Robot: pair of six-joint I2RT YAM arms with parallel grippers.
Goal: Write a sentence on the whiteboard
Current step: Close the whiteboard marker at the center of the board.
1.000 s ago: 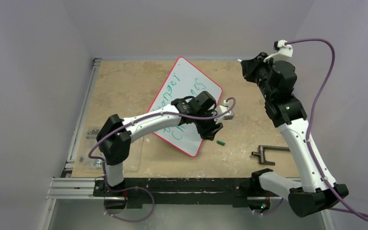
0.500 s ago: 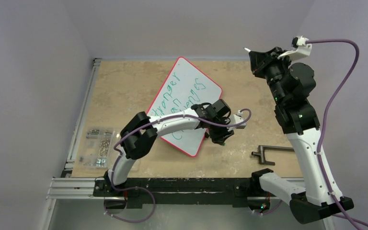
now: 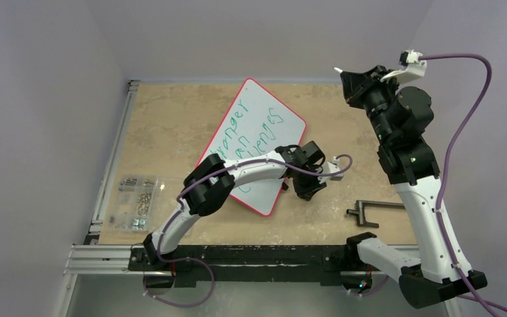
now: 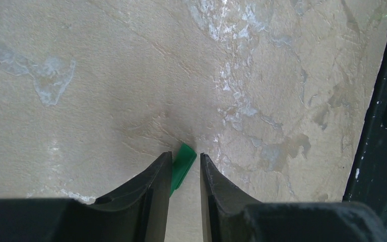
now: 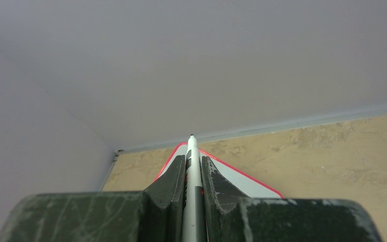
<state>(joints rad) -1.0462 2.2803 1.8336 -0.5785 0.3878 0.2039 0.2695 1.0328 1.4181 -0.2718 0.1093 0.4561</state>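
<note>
The whiteboard (image 3: pixel 259 112), white with a red rim, lies tilted on the table. The sentence (image 3: pixel 244 135) is in green letters on it, partly hidden by my left arm. My left gripper (image 3: pixel 309 191) is low over the table just right of the board's lower corner. Its jaws (image 4: pixel 186 159) stand slightly apart around a small green marker cap (image 4: pixel 183 162) lying on the table. The cap touches the left finger only. My right gripper (image 3: pixel 354 82) is raised at the back right, shut (image 5: pixel 193 157) on a white marker (image 5: pixel 192 166), tip uncapped. The board's corner (image 5: pixel 242 181) shows beyond it.
A clear plastic box of small parts (image 3: pixel 135 201) sits at the table's left edge. A black metal clamp-like tool (image 3: pixel 370 211) lies at the right front. A black frame edge (image 4: pixel 383 126) runs along the right of the left wrist view. Walls enclose the back and sides.
My left arm stretched right, off the whiteboard, and came down over the green cap. My right arm lifted with the marker, then held still.
</note>
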